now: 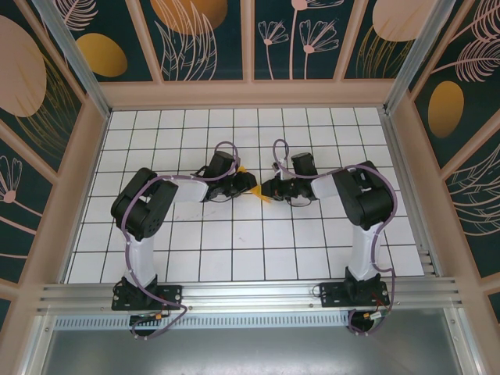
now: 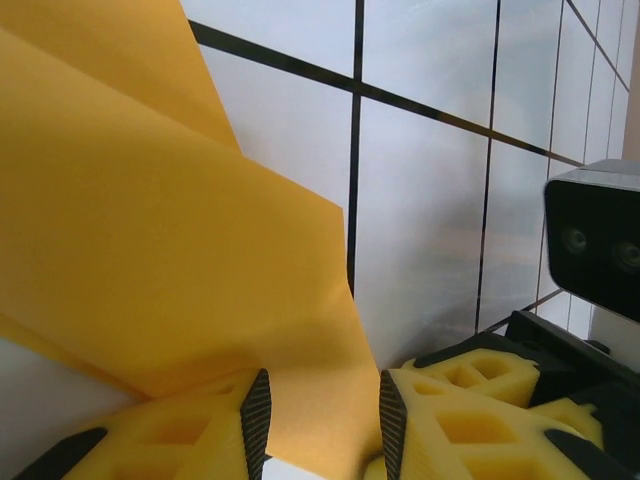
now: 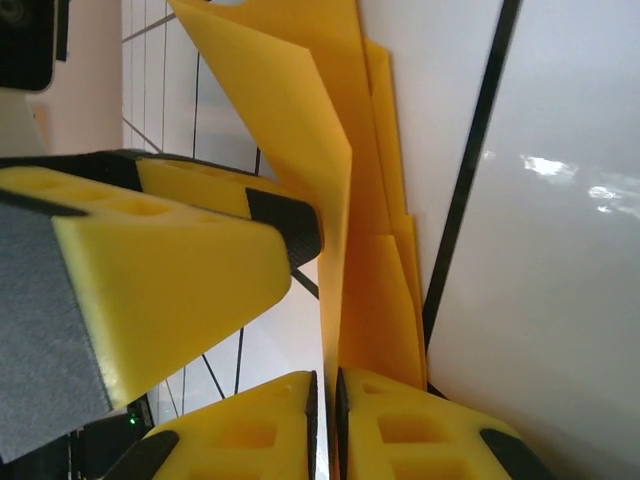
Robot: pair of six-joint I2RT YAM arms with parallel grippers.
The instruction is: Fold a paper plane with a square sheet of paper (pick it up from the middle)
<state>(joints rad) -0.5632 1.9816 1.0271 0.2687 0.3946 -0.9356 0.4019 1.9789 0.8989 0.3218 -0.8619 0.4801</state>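
The square sheet of paper [image 1: 262,196], orange-yellow and folded into several layers, hangs between both grippers at the middle of the table. My right gripper [image 3: 323,400] pinches one upright layer of the paper [image 3: 290,100] between nearly touching pads. My left gripper [image 2: 323,410] has its pads well apart, and the paper [image 2: 150,250] spans the gap between them. In the right wrist view one left finger [image 3: 150,270] rests its black pad against the fold from the left. From above, the left gripper [image 1: 248,183] and right gripper [image 1: 270,188] almost meet.
The white grid table [image 1: 234,242] is walled by a wooden frame [image 1: 250,95] with painted panels. The right wrist camera housing [image 2: 595,240] sits close beside the left fingers. Both arms reach inward from their bases at the near edge.
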